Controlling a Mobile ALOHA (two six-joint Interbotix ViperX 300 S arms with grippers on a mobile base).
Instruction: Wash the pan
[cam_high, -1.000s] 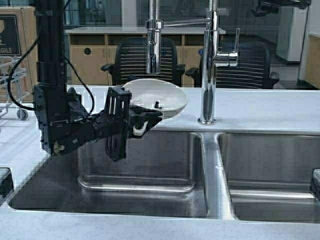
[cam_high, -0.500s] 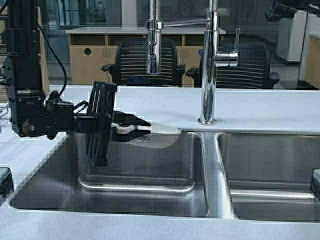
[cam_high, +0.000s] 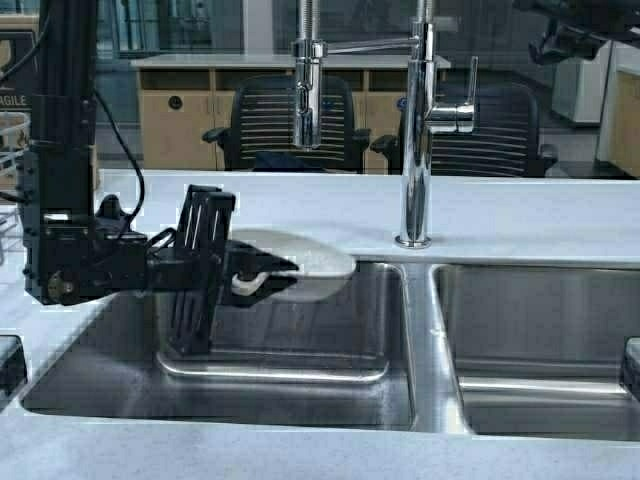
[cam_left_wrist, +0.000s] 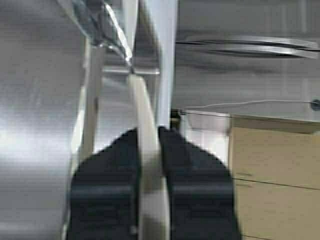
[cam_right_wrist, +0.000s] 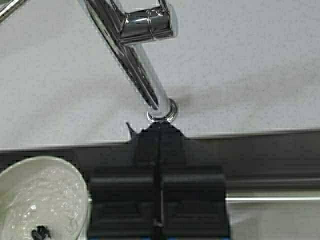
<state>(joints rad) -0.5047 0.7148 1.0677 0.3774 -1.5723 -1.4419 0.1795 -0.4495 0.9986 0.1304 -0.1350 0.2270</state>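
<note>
While level over the sink (cam_high: 300, 375), left claw (cam_high: 262, 272) pinching pan (cam_high: 312, 262), arm outstretched.

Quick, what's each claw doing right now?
Left gripper: shut on the pan, over the left sink.
Right gripper: shut, holding nothing, to the right of the faucet.

Bright, even overhead light; glare streaks the steel sink (cam_high: 300, 330) and faucet (cam_high: 415, 120); left wrist view is blurred.
</note>
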